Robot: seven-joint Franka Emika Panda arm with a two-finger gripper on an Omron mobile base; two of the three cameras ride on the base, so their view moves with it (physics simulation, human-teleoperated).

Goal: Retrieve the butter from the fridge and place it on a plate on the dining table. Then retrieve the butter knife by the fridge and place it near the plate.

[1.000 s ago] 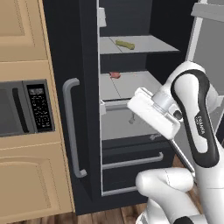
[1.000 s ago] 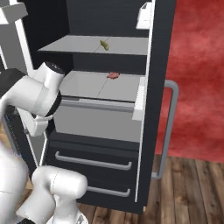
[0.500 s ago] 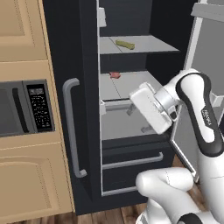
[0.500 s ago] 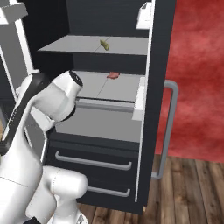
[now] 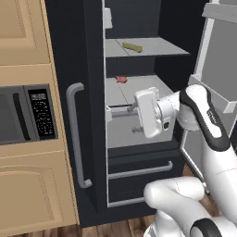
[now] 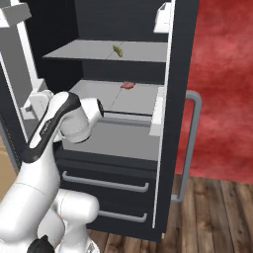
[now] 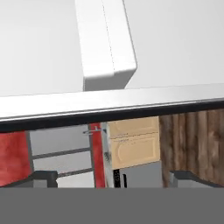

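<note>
The black fridge [image 5: 83, 55] stands with its right door swung open. The butter [image 5: 132, 46], a slim olive-yellow stick, lies on the upper shelf and appears again in the right base view [image 6: 117, 50]. My gripper [image 5: 134, 119] is open and holds nothing. It hovers in front of the lower shelf, well below the butter, with its fingers pointing left, toward the fridge's left door. In the hand view the gripper [image 7: 116, 178] faces a white door bin and the door's edge. The plate, the dining table and the butter knife are out of view.
A small red food item [image 5: 121, 79] lies on the middle shelf, below the butter. The open door [image 6: 180, 49] with its grey bar handle stands right of the shelves. A black microwave [image 5: 28, 113] sits in tan cabinets at left. Two drawers close off the fridge's bottom.
The arm has folded and swung the hand left, closer to the fridge's shelves. The gripper has stayed open and empty. The butter has not moved.
</note>
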